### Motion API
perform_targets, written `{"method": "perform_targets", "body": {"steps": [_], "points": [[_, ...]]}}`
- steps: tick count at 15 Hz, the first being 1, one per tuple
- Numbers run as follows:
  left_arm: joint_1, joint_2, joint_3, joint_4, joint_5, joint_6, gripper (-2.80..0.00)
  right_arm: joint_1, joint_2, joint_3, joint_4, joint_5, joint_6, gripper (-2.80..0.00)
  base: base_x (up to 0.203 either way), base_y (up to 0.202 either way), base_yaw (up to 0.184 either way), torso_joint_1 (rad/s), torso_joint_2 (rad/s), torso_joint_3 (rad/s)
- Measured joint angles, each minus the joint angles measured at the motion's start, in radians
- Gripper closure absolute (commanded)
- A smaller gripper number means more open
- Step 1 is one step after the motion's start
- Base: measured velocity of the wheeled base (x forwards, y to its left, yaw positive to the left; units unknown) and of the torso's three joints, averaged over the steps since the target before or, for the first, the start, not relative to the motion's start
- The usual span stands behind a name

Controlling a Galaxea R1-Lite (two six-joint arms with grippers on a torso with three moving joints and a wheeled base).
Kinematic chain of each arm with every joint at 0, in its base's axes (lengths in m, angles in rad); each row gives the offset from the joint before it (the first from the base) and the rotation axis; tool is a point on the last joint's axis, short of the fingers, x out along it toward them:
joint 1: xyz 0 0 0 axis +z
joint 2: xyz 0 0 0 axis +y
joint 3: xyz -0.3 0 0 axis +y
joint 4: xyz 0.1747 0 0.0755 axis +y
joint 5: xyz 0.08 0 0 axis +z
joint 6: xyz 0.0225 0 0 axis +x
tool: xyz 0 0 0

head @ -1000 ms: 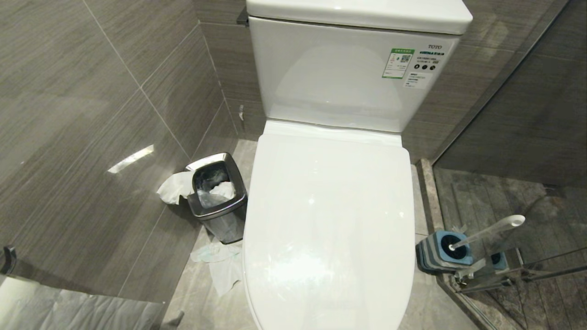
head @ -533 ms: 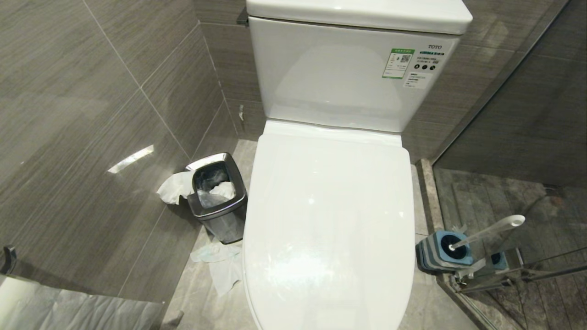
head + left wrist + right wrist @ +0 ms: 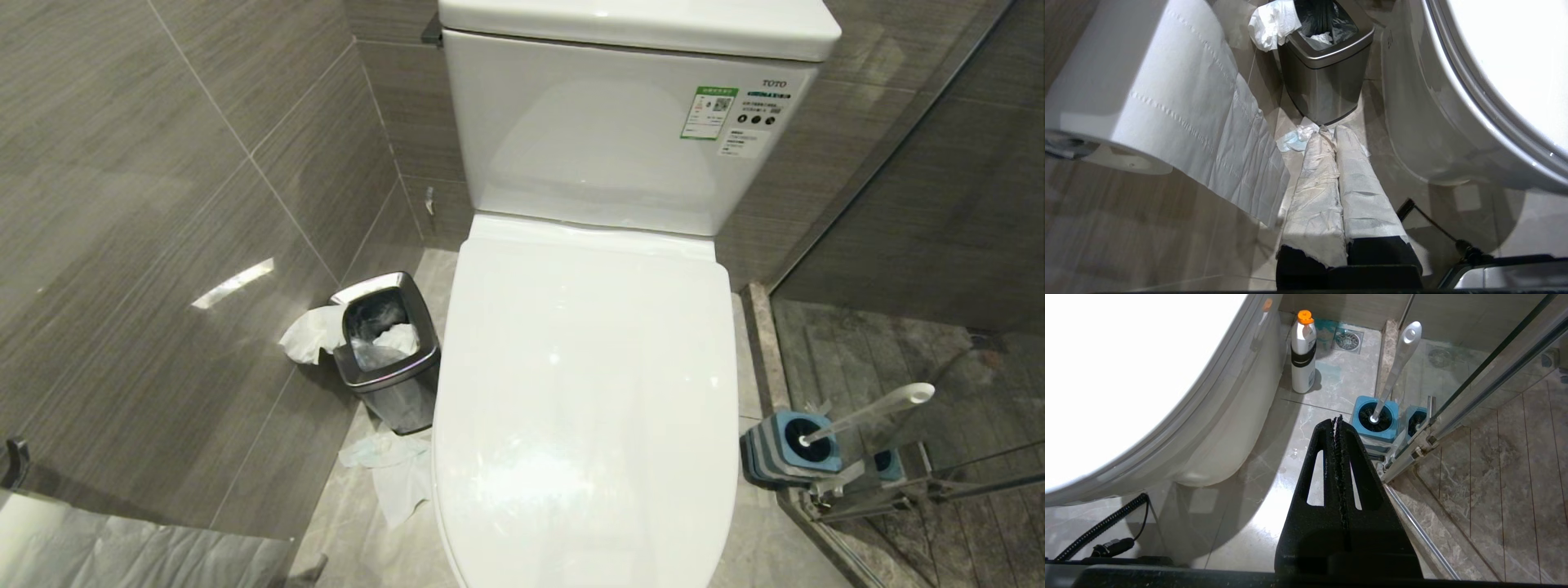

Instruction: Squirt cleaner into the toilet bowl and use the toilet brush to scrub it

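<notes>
1. Toilet paper roll (image 3: pixel 1126 81): hangs on the wall to one side of the left gripper (image 3: pixel 1331 132), a loose sheet trailing down just beside the fingers. Its holder is cut off at the frame edge.
2. Left gripper: paper-wrapped fingers (image 3: pixel 1314 183) pressed together, nothing between them. It hangs low beside the toilet, tips pointing toward the waste bin (image 3: pixel 1327 69) ahead; crumpled tissue (image 3: pixel 1294 139) lies on the floor near the tips. Neither arm appears in the head view.
3. Waste bin: steel, dark liner inside, white paper spilling over one rim. Its contents are hard to make out.
4. Toilet bowl (image 3: pixel 584 392): between the two grippers, lid down, so the basin and any cleaner in it are hidden. The front edge runs out of the head view.
5. Bottle (image 3: pixel 1303 351): white with an orange cap, standing on the floor well ahead of the right gripper (image 3: pixel 1337 418), close against the toilet base. The label is unreadable; possibly the cleaner.
6. Right gripper: black fingers (image 3: pixel 1323 465) closed flat against each other, empty.
7. Toilet brush (image 3: pixel 865 412): upright in its blue-topped holder (image 3: pixel 1375 422), just beyond the right gripper's tips. The bristle head is sunk in the holder and hidden.
8. Glass shower door (image 3: pixel 1486 384): beside the holder, mirroring it.
</notes>
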Motion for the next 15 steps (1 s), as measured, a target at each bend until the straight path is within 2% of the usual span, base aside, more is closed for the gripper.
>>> {"method": "perform_targets", "body": {"steps": [3,15], "points": [[0.000,0.000,0.000,-0.002,0.011,-0.018,0.00,0.000,0.000,0.000,0.000,-0.001,0.000,0.00,0.000,0.000,0.000,0.000,0.00,0.000],[0.000,0.000,0.000,-0.002,0.012,-0.019,0.00,0.000,0.000,0.000,0.000,0.001,-0.002,0.00,0.000,0.000,0.000,0.000,0.00,0.000]]}}
